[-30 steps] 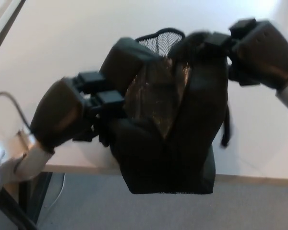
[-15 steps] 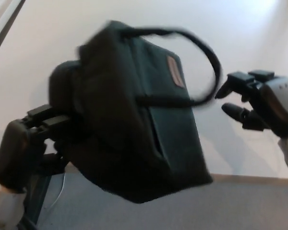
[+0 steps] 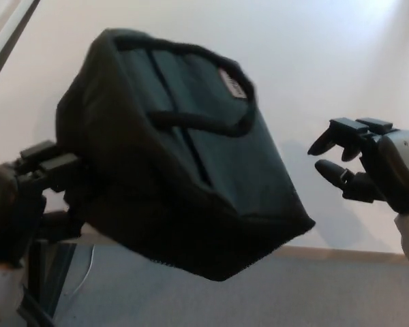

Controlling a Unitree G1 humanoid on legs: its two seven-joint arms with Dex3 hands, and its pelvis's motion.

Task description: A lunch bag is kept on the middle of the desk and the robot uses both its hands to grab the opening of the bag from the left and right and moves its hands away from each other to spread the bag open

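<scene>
The black lunch bag (image 3: 184, 163) hangs tilted over the desk's front edge, its outer side and carry strap (image 3: 198, 119) turned up toward me, a small label near its top. Its opening is hidden. My left hand (image 3: 34, 197) sits at the bag's lower left and is shut on the bag's left side, with the fingers buried behind the fabric. My right hand (image 3: 368, 170) hovers to the right of the bag, apart from it, partly closed with fingers curled and nothing in it.
The white desk (image 3: 313, 61) stretches behind the bag, and its front edge (image 3: 354, 253) runs along the lower right. Grey floor (image 3: 341, 293) lies below. A dark desk leg and a cable (image 3: 61, 272) show at lower left.
One second ago both hands held the bag with its mesh-lined opening showing. The right hand has let go and moved off right; the bag swung over to the left and now shows its outer side.
</scene>
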